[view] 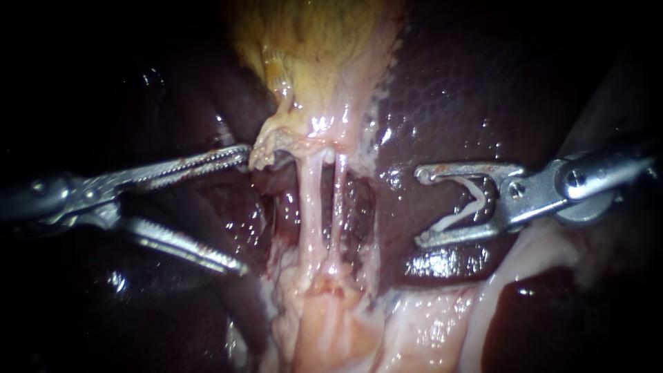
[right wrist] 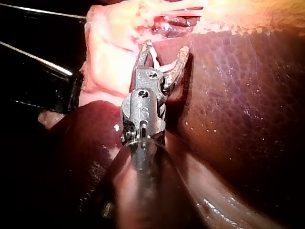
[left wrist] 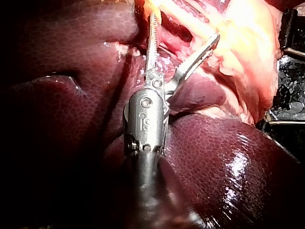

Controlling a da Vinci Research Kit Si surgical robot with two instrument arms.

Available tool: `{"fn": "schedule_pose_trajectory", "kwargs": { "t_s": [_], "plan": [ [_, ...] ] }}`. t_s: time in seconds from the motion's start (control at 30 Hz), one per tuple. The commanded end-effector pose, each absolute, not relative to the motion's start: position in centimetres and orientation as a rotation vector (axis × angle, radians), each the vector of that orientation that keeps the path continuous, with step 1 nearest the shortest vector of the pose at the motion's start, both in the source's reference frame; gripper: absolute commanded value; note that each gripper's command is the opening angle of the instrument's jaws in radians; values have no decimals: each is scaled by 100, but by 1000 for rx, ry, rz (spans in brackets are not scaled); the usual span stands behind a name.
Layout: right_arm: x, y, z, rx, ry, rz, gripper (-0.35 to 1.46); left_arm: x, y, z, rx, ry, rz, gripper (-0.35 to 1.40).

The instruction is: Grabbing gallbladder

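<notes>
Endoscope view: yellow-tan gallbladder (view: 318,62) is lying top-centre, long axis running vertical, narrow end pointing down twd 2 pale thin tubes (view: 311,200). Serrated steel left instrument (view: 240,209) is standing w/ jaws spread, upper tip at gallbladder's lower left edge (contact unclear), lower jaw hanging over glossy dark red-brown liver (view: 469,90). Steel right instrument (view: 421,207) is pinching white V-shaped clip (view: 461,214) btwn wide-set jaws, apart from tubes, bare liver lying btwn.
</notes>
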State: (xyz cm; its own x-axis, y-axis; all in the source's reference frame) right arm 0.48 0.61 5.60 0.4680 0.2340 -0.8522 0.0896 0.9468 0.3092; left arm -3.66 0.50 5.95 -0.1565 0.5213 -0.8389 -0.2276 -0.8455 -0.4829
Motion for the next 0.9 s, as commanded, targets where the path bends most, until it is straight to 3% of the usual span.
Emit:
{"fn": "schedule_pose_trajectory", "kwargs": {
  "t_s": [0.03, 0.43, 0.7, 0.87, 0.9],
  "plan": [
    [48, 61, 560, 333, 1085, 90, 50, -366, 53, 593, -1632, -335, 2043, 101],
    [48, 61, 560, 333, 1085, 91, 50, -353, 95, 583, -1538, -242, 2018, 98],
    [49, 61, 560, 332, 1085, 91, 50, -362, 109, 606, -1494, -228, 1982, 67],
    [49, 61, 560, 335, 1086, 90, 50, -370, 113, 613, -1480, -241, 1957, 36],
    [49, 61, 560, 335, 1086, 90, 50, -371, 113, 613, -1479, -240, 1956, 36]
  ]
}}
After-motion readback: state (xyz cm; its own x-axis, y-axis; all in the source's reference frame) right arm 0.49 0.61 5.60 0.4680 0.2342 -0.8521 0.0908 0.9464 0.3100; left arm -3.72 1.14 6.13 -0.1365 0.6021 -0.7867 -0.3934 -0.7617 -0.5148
